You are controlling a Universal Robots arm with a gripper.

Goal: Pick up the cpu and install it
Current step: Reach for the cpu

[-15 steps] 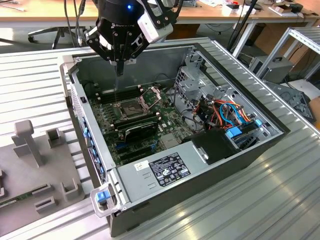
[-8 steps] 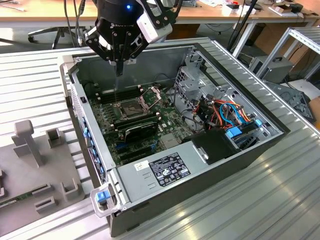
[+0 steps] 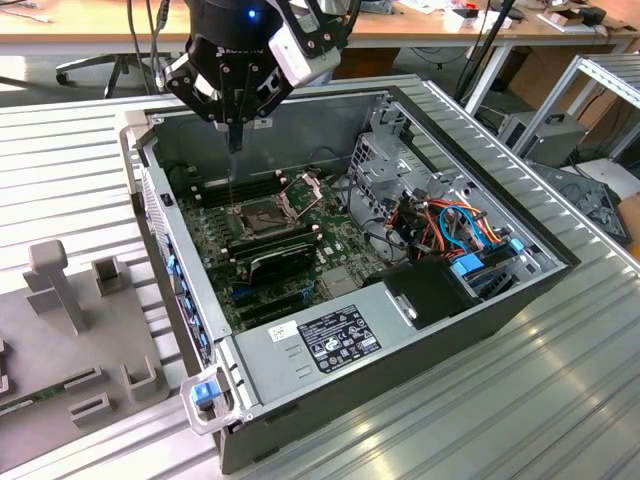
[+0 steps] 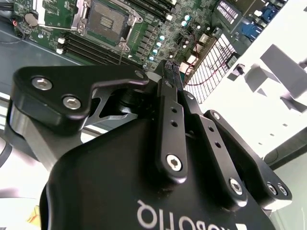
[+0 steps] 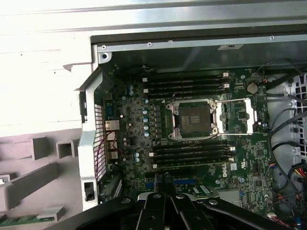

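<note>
An open computer case [image 3: 300,415] lies on a ribbed metal tabletop [image 3: 480,420]. It holds a green motherboard [image 3: 340,240], black memory sticks [image 5: 189,155] and coloured cables [image 3: 455,225]. Further in, the silver socket [image 5: 194,119] stands unlatched, its middle dark. Over the board near it hangs the claw [image 3: 235,145], fingers drawn together. No cpu is pinched there.
</note>
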